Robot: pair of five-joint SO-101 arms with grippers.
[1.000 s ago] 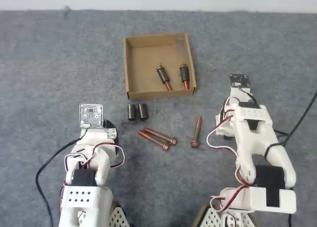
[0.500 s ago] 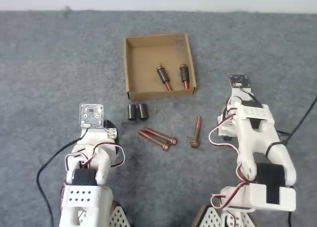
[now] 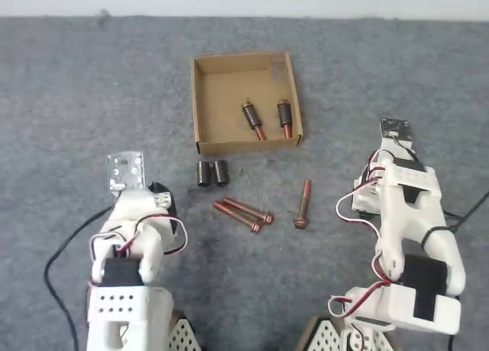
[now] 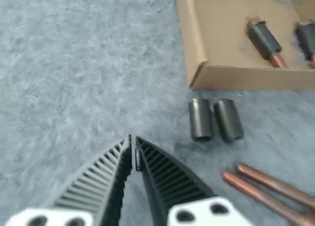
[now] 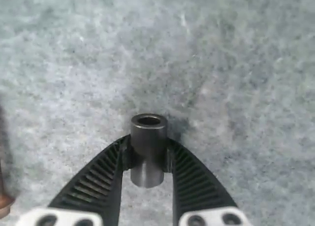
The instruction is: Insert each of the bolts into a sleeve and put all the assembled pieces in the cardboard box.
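Note:
The cardboard box (image 3: 205,99) holds two assembled pieces (image 3: 252,118) (image 3: 285,118), also seen in the left wrist view (image 4: 265,41). Two dark sleeves (image 3: 212,172) (image 4: 215,118) lie side by side just in front of the box. Two copper bolts (image 3: 243,212) (image 4: 266,186) lie side by side below them, and a third bolt (image 3: 303,203) lies apart to the right. My left gripper (image 4: 133,149) is shut with nothing in it, near the sleeves. My right gripper (image 5: 147,154) is shut on a dark sleeve (image 5: 147,142), held upright over the carpet at the right.
Grey carpet (image 3: 76,99) covers the table. The left arm (image 3: 130,236) stands at the lower left and the right arm (image 3: 409,221) at the lower right, with cables trailing off beside them.
The right arm has swung to the right, away from the bolts. The left arm has turned slightly to the left.

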